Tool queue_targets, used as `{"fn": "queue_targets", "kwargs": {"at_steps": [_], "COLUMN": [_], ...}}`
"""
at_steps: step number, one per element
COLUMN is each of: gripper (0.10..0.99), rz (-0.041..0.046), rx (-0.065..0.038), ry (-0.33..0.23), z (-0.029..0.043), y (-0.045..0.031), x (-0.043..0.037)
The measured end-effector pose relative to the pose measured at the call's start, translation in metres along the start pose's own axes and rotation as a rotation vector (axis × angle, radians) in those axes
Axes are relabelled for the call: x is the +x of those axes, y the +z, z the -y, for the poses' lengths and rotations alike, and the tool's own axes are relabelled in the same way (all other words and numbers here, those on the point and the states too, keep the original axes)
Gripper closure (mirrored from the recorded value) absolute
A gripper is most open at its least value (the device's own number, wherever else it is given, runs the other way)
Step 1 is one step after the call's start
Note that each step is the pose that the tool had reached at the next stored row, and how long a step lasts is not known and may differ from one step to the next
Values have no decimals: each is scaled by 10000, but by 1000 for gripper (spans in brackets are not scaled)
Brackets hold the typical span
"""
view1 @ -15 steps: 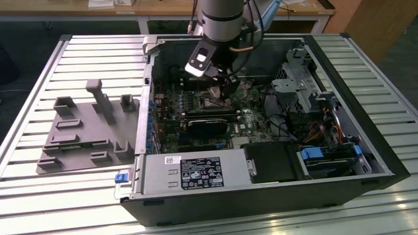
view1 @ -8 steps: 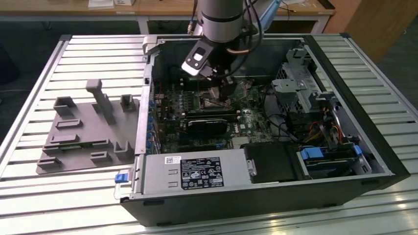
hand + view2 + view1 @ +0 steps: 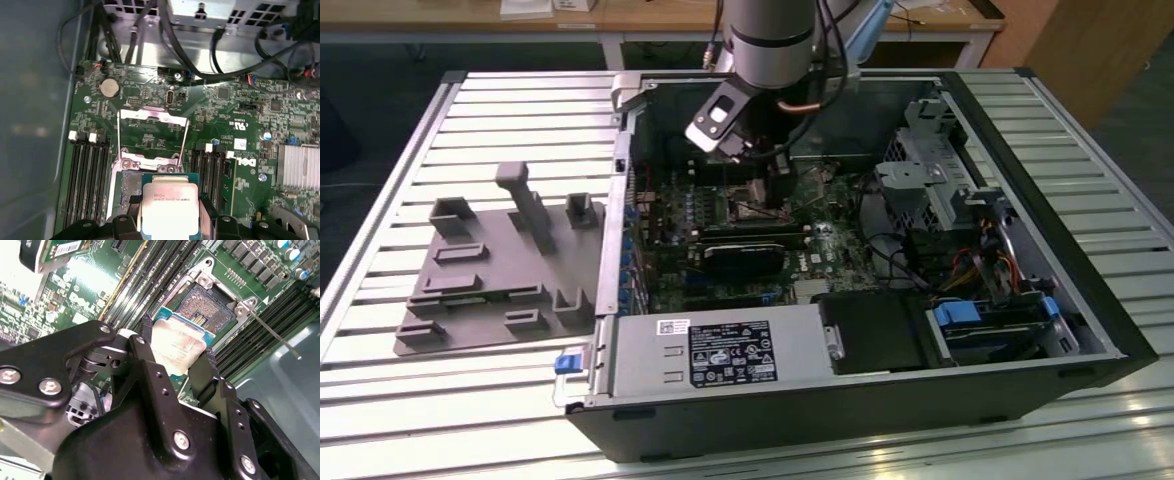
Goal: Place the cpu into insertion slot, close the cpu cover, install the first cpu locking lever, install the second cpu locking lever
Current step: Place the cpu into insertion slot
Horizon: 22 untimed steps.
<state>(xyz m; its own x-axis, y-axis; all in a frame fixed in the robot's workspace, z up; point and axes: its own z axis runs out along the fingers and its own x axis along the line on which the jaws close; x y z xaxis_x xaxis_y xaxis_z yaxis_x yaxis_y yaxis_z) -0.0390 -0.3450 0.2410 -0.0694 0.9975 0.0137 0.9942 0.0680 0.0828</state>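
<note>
Over the motherboard's (image 3: 250, 120) middle, your gripper (image 3: 177, 342) has its jaws clamped on two opposite edges of the cpu (image 3: 170, 210). It hangs over the insertion slot's (image 3: 207, 307) edge nearest the swung-open cpu cover (image 3: 152, 114), sides roughly parallel to the slot's.

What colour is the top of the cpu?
Silvery beige; the cpu shows best in the first wrist view.
</note>
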Motion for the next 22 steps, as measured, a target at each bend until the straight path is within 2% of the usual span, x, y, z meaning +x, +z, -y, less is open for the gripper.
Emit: {"fn": "queue_targets", "kwargs": {"at_steps": [7, 12, 16, 17, 22], "gripper": [549, 549, 549, 549, 549], "rz": [49, 70, 106, 139, 155], "rx": [-9, -39, -175, -281, -328], "ry": [589, 728, 725, 720, 721], "z": [7, 8, 13, 28, 58], "y": [22, 38, 62, 81, 103], "x": [27, 77, 99, 110, 145]}}
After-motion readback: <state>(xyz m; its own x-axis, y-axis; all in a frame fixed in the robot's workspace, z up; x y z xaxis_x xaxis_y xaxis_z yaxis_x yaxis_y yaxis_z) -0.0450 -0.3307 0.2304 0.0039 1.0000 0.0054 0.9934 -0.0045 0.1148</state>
